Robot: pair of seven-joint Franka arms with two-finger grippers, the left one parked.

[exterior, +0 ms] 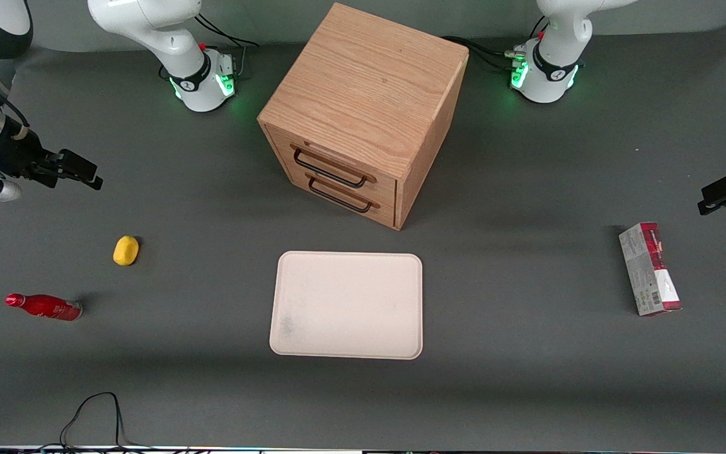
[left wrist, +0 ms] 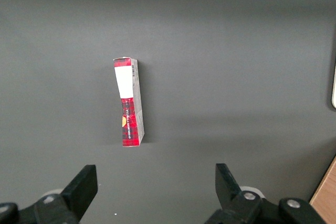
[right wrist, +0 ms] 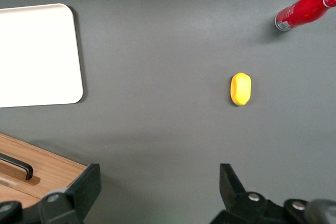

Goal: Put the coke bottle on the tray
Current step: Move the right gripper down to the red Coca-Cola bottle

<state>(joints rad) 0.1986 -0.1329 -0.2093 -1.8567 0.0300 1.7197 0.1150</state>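
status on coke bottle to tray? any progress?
Nothing done yet. The coke bottle lies on its side on the table toward the working arm's end, apart from the bare tray. In hand: nothing; the gripper hangs open above the table, farther from the front camera than the bottle. Left: reach, grasp, carry, place.

Right arm raised; gripper (right wrist: 157, 192) pointing down, fingers spread wide.
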